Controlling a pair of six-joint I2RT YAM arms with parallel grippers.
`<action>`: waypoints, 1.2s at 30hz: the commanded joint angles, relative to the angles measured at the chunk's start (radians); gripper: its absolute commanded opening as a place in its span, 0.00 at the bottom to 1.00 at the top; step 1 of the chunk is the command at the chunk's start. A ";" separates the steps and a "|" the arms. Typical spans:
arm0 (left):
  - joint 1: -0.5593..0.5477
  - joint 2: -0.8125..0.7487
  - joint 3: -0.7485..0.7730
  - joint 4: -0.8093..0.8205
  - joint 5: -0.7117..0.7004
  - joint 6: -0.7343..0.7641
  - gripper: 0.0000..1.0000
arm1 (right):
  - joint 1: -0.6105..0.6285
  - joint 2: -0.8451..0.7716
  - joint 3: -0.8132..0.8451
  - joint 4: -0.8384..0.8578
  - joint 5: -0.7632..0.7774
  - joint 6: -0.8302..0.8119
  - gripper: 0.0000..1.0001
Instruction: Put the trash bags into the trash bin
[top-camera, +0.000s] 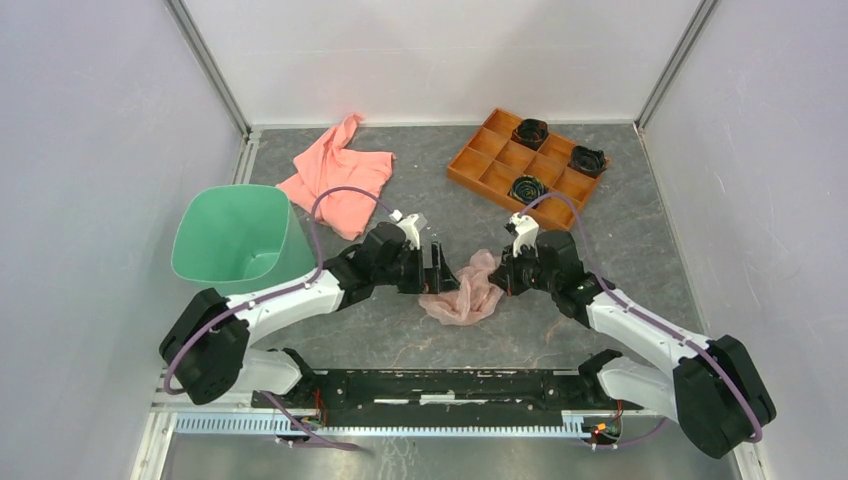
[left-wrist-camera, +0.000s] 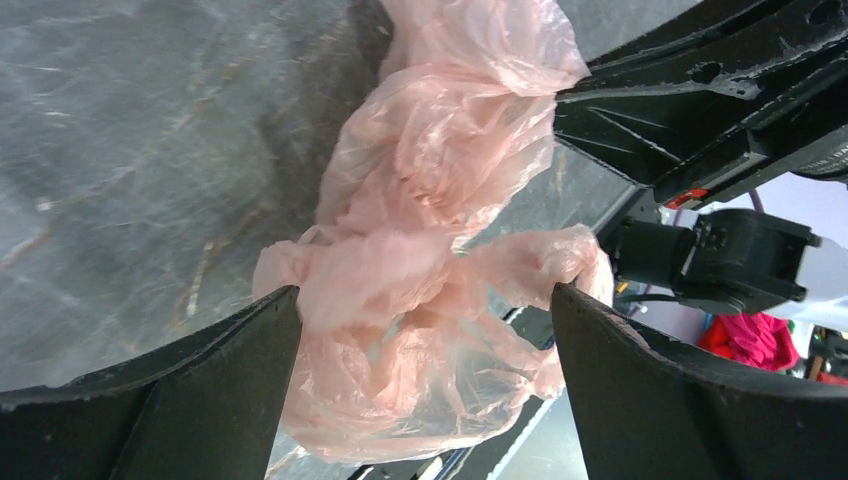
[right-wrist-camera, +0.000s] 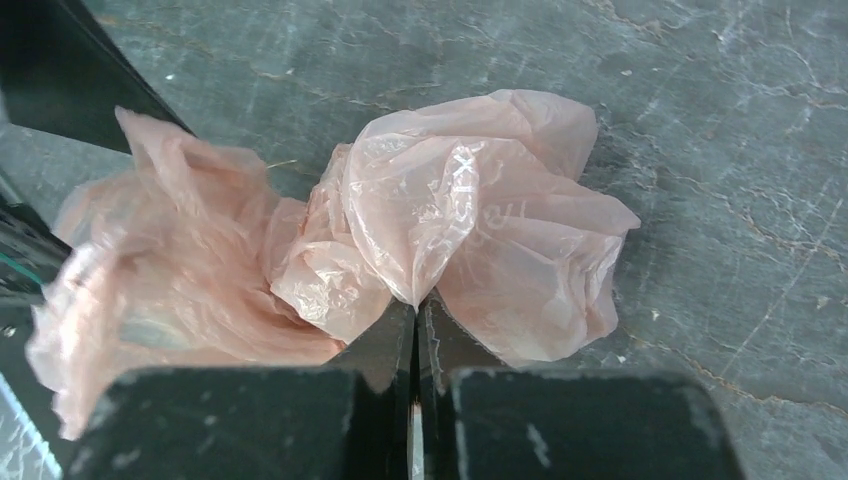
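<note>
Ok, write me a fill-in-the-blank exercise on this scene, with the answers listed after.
1. The right gripper is ____ on the trash bag.
2. The left gripper stands ____, one finger on either side of the bag.
3. The trash bin stands on the ____ arm's side.
4. The orange tray holds ____ dark round items.

Missing words: shut; open; left; three.

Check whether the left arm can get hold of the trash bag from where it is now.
Probably yes. The left gripper is open, its fingers either side of the trash bag, with nothing else between. The right gripper is shut on the bag's other end, close by, so space is tight.
</note>
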 joint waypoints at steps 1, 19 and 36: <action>-0.056 0.013 0.034 0.112 0.002 -0.043 1.00 | 0.012 -0.072 -0.013 0.049 -0.054 -0.006 0.00; -0.063 -0.464 0.217 -0.318 -0.441 0.286 0.02 | 0.011 -0.298 0.132 -0.085 0.099 -0.170 0.01; -0.063 -0.690 -0.015 -0.221 -0.343 0.043 0.02 | 0.038 -0.151 0.227 -0.356 0.259 -0.139 0.43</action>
